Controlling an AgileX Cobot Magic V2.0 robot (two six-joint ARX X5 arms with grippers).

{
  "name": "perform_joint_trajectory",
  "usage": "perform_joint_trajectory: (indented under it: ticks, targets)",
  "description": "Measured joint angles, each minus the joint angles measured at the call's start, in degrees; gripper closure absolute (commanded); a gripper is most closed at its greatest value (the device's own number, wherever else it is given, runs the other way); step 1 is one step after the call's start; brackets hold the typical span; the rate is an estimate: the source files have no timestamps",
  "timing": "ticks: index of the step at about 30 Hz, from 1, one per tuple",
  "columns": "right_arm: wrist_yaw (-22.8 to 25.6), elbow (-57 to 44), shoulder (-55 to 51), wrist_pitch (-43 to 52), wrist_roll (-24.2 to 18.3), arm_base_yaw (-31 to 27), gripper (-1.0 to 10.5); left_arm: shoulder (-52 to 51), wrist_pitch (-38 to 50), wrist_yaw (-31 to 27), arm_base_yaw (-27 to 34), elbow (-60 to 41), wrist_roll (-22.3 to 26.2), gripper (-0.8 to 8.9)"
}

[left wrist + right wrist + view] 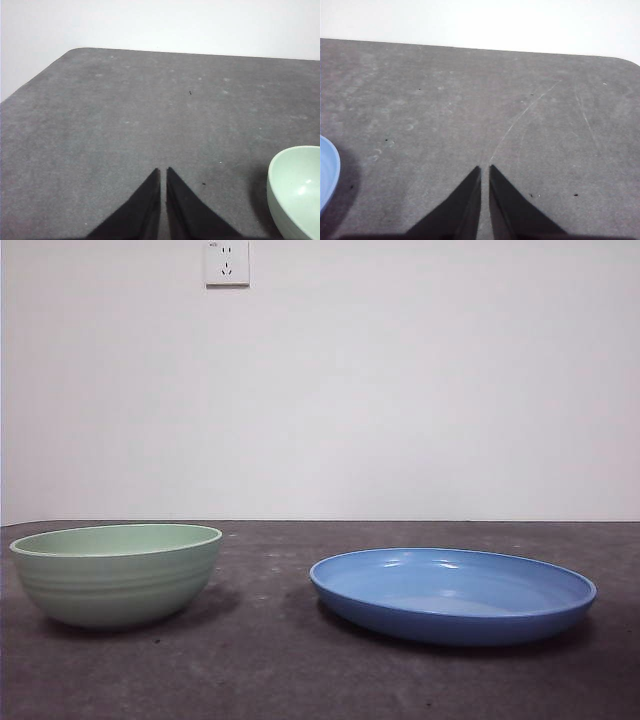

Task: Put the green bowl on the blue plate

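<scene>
Green bowl upright on table, apart from blue plate, mouth up

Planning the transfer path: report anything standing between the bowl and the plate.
Nothing visible does. The bowl and the plate sit apart on the table, with only bare dark surface between them.
</scene>
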Motion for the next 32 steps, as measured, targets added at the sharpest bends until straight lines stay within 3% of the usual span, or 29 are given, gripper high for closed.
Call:
perform_joint_trajectory:
  ticks: [9, 14, 19, 26, 32]
  targets:
    - [-1.03, 0.00, 0.00, 0.00, 1.01, 0.00, 9.2, 0.00, 0.00, 0.00, 0.00, 0.00, -0.17, 7.98]
    - [-5.33, -0.09, 0.00, 2.99, 5.92, 0.00, 9.3, 0.00, 0.00, 0.48, 0.00, 0.00, -2.19, 7.98]
    - [-5.88, 1.05, 0.00, 1.14, 11.47, 0.00, 9.3, 0.85, -1.05, 1.84, -0.11, 0.83, -5.07, 7.98]
    - [-9.70, 10.69, 1.07, -4.02, 19.37, 0.00, 9.3, 5.46, -1.27, 3.56, -1.75, 8.85, -10.82, 7.98]
    - [-15.91, 20.46, 7.48, -10.08, 22.99, 0.07, 9.3, 12.94, -5.70, 7.41, -3.74, 18.71, -13.79, 7.98]
